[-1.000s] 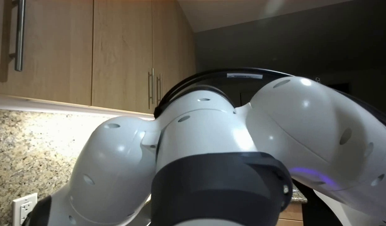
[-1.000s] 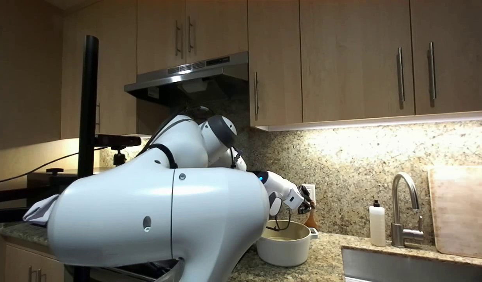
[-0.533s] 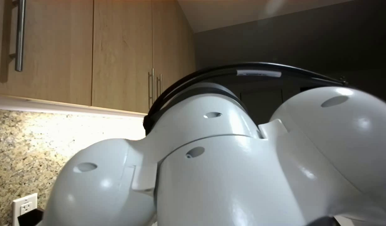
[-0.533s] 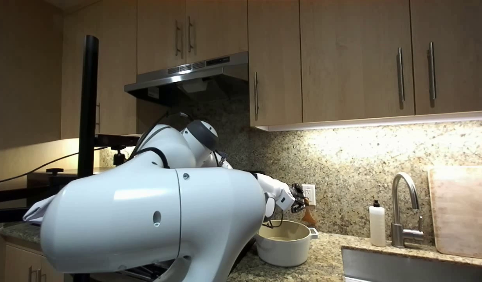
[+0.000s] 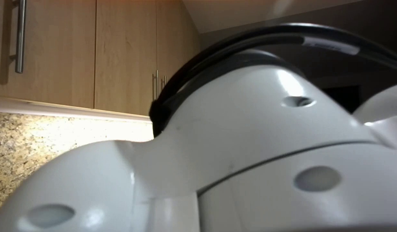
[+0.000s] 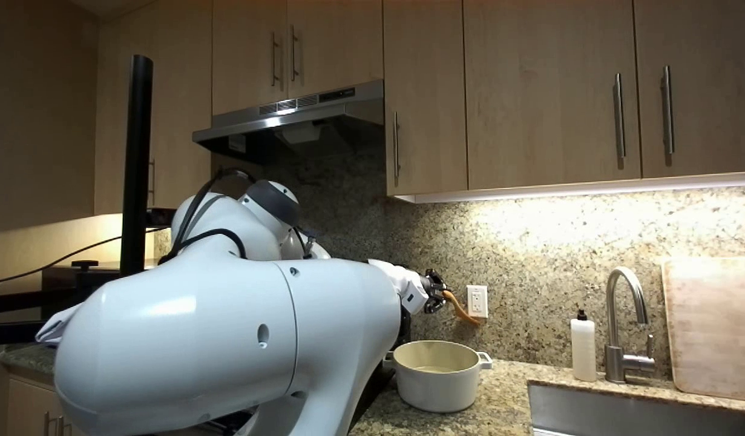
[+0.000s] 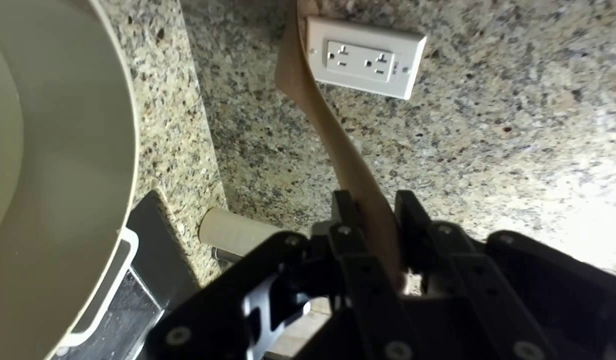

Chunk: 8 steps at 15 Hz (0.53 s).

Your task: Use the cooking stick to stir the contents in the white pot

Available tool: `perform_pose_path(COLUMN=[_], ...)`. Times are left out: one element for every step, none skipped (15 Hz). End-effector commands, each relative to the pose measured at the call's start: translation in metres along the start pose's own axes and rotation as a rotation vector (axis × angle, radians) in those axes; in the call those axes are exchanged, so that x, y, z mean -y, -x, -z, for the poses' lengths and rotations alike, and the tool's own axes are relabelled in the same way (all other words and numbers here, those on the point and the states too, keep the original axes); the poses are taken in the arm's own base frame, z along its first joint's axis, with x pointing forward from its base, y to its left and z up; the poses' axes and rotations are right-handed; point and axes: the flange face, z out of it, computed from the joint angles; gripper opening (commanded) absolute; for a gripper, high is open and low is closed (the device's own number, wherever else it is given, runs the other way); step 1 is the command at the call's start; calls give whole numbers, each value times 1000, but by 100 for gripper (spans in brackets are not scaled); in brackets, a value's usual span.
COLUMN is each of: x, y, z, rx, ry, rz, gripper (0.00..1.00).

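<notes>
My gripper [image 6: 440,292] is shut on the brown wooden cooking stick [image 6: 462,307], which is tilted, its broad end pointing out towards the backsplash and slightly down. In the wrist view the stick [image 7: 338,140] runs up from between the fingertips [image 7: 372,210] past a wall outlet. The white pot [image 6: 436,390] stands on the counter, below the gripper. The stick is outside the pot, above rim height. In the wrist view the pot [image 7: 72,130] fills the left side; its pale inside shows, and I cannot make out any contents.
A wall outlet [image 6: 477,301] is on the granite backsplash behind the stick. A soap bottle [image 6: 583,348], a faucet [image 6: 614,327], a sink [image 6: 638,412] and a cutting board [image 6: 711,327] are to the right. The arm [image 5: 250,129] fills much of an exterior view.
The arm has drawn back; the gripper has moved left and slightly up, away from above the pot's handle. The stick has swung from hanging nearly downward to a sideways tilt. The pot has not moved.
</notes>
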Motion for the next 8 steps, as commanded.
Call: perform_pose_path(x=[29, 25, 40, 44, 48, 53, 66, 74], y=[17, 14, 22, 18, 10, 2, 5, 4], z=[42, 51, 60, 65, 68, 73, 83, 93], rx=[35, 30, 20, 13, 2, -7, -6, -4], ry=[-130, -145, -174, -186, -196, -211, -238, -266], rz=[-59, -61, -88, -106, -124, -146, -171, -196], gripper=[6, 6, 6, 6, 6, 6, 6, 6])
